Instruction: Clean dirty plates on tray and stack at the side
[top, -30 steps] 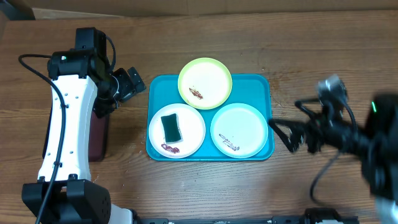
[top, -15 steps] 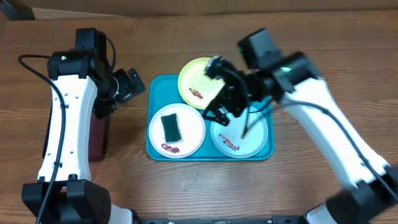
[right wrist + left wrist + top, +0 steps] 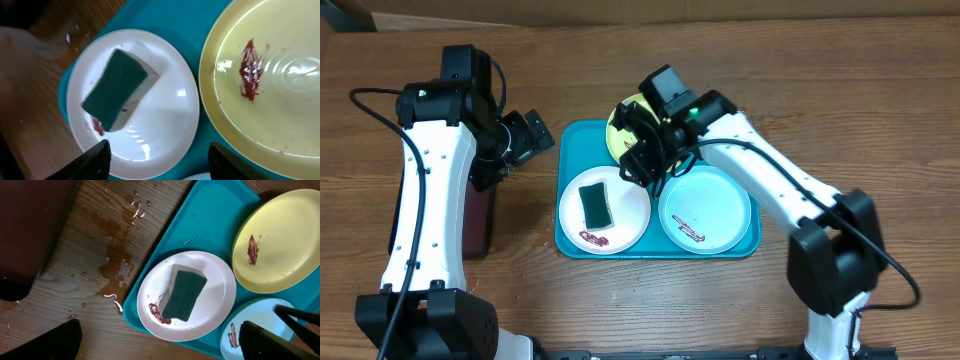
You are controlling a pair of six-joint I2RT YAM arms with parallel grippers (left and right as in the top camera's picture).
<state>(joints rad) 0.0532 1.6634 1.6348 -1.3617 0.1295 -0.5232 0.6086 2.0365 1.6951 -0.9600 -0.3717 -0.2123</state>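
Observation:
The turquoise tray (image 3: 578,150) holds three smeared plates. The white plate (image 3: 625,215) carries a green sponge (image 3: 596,203). The mint plate (image 3: 705,210) lies to its right. The yellow-green plate (image 3: 619,128) at the back is partly hidden by my right arm. My right gripper (image 3: 639,163) hovers open over the gap between the white plate (image 3: 160,115) and the yellow-green plate (image 3: 280,90), holding nothing. The sponge (image 3: 117,90) lies just ahead of it. My left gripper (image 3: 528,135) hangs open left of the tray, looking down at the white plate (image 3: 215,295) and the sponge (image 3: 184,295).
A dark maroon tray (image 3: 478,215) lies at the left under my left arm and fills the top-left corner (image 3: 30,225) of the left wrist view. Water drops (image 3: 117,255) wet the wood between it and the turquoise tray (image 3: 210,225).
My right arm has swung in from the table's right side, across the mint plate, to the gap between the white and yellow-green plates. The left arm and the plates have not moved.

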